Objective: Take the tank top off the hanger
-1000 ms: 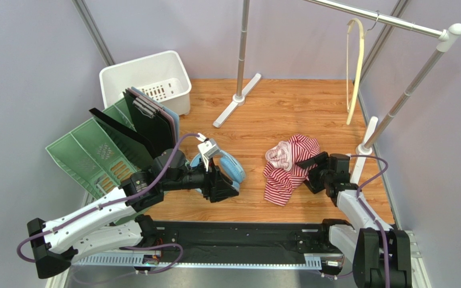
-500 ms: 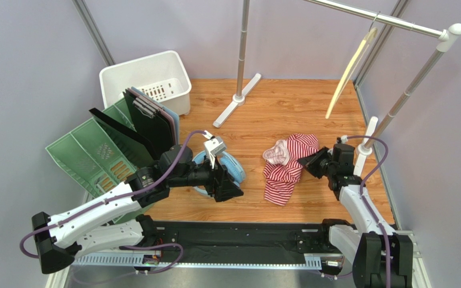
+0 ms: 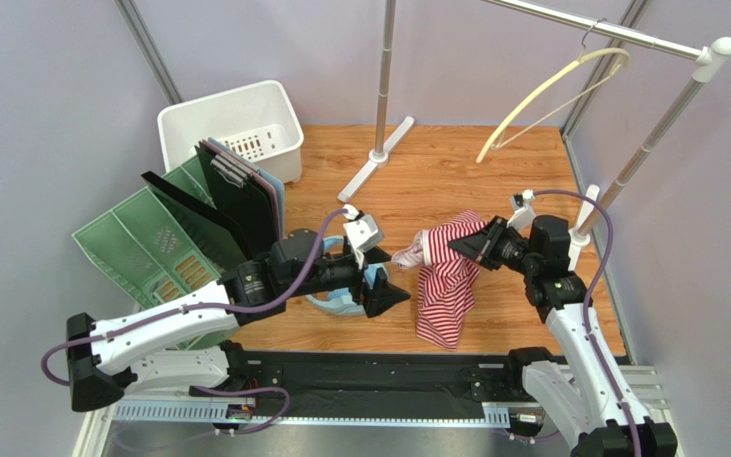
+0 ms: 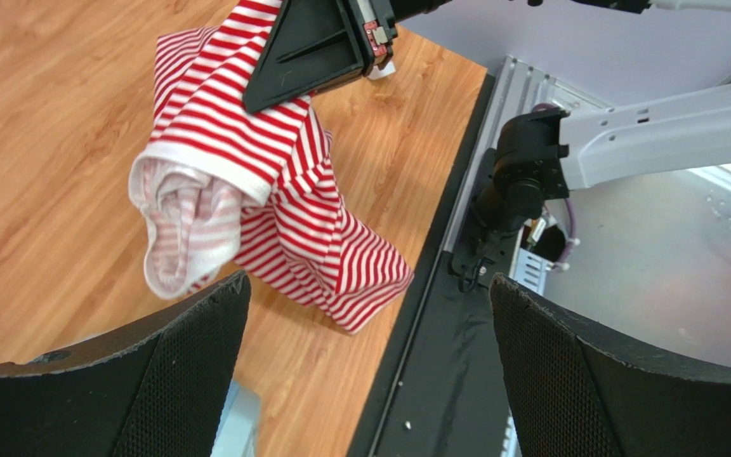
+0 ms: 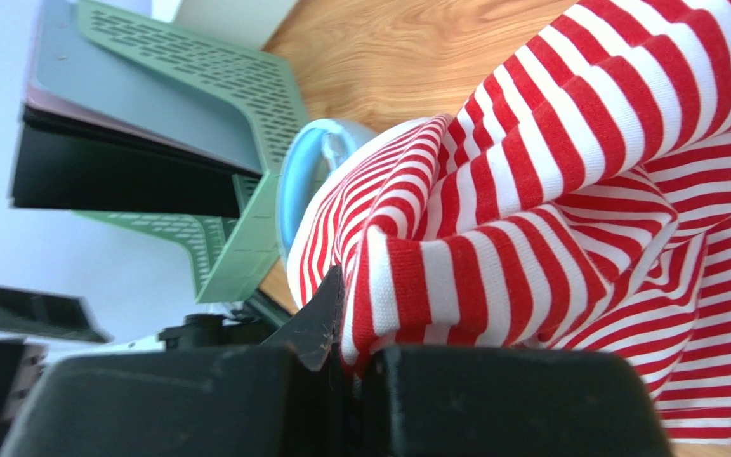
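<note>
Already the tank top is off the hanger, which hangs bare on the far-right rail. Right hand pinches its cloth above the desk; left hand gapes empty just left. A left-hand grasp seems next.

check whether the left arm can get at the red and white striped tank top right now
Probably yes: the open left gripper faces the red-and-white striped cloth tank top, which hangs from the shut right gripper, with nothing between them.
</note>
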Controlling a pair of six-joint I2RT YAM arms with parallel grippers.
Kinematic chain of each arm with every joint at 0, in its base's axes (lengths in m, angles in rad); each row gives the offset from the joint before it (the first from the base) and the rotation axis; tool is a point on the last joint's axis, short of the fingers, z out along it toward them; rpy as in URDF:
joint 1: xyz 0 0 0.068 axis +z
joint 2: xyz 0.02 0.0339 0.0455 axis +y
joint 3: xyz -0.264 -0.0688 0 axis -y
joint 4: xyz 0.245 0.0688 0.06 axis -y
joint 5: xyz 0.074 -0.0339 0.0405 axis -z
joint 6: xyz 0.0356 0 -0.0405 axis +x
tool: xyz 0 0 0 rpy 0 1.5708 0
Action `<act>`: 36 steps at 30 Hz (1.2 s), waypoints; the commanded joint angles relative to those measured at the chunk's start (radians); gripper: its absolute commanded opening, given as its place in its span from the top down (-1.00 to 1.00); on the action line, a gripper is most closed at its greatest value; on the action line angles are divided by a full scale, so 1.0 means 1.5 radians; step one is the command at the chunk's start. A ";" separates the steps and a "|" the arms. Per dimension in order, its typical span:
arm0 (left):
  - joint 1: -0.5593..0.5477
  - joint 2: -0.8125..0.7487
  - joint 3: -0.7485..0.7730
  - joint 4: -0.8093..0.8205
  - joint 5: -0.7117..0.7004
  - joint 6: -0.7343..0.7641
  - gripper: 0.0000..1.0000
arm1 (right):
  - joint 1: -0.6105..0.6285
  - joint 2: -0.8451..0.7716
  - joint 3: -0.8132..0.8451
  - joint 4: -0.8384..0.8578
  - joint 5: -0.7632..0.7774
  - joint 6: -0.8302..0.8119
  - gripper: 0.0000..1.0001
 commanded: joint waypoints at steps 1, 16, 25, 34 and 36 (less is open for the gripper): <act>-0.032 0.048 0.015 0.111 -0.066 0.098 -0.98 | 0.002 -0.041 0.031 0.019 -0.078 0.067 1.00; -0.035 0.223 0.075 0.188 -0.072 0.065 -0.98 | 0.013 -0.121 0.054 -0.021 -0.129 0.138 1.00; -0.035 0.301 0.116 0.183 -0.122 0.040 -0.98 | 0.033 -0.136 0.059 -0.024 -0.140 0.166 1.00; -0.035 0.301 0.117 0.156 -0.172 0.000 0.21 | 0.034 -0.174 0.081 -0.098 -0.117 0.151 1.00; -0.035 0.298 0.123 0.136 -0.176 -0.013 0.60 | 0.034 -0.180 0.083 -0.113 -0.112 0.152 1.00</act>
